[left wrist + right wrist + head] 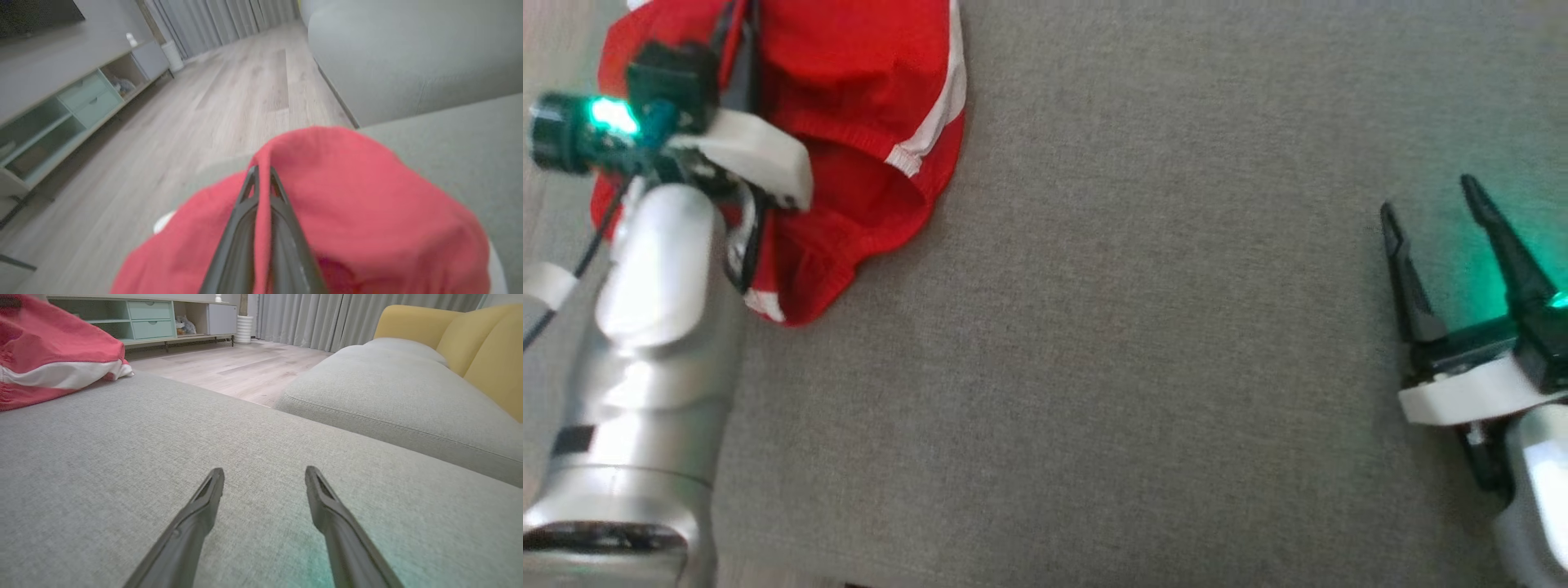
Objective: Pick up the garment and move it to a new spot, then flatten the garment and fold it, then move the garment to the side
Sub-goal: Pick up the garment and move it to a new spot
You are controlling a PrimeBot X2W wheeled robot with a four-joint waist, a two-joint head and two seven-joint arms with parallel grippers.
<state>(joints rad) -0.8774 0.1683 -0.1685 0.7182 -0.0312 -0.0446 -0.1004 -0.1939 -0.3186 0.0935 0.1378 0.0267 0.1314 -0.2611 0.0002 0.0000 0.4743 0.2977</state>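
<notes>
The left arm's silver forearm (645, 343) is nearest, rising from the near left corner of the grey cushion (1135, 327) and stretching toward its far left corner. There the wrist tips over the red garment (866, 98), which lies bunched in a heap at that corner, close to the cushion's left edge. The left gripper (261, 173) is pinched tight, its two dark fingers pressed together with a fold of the red cloth caught between them and more cloth mounded around them.

Across the cushion, near its right edge, the right gripper (1429, 198) hovers low over bare fabric. Its fingers are spread wide and pointing away, holding nothing, well apart from the garment.

From above, the left fingers are mostly hidden behind the wrist and the cloth. The garment is cut off at the top of that view, so its full outline cannot be made out; a white stripe (956, 82) runs down its right side. The left wrist's view is blurred, with the wooden floor (245, 90) beyond the cushion's edge and a low cabinet (81, 102) only soft shapes. The right arm is cut off at the lower right corner.
</notes>
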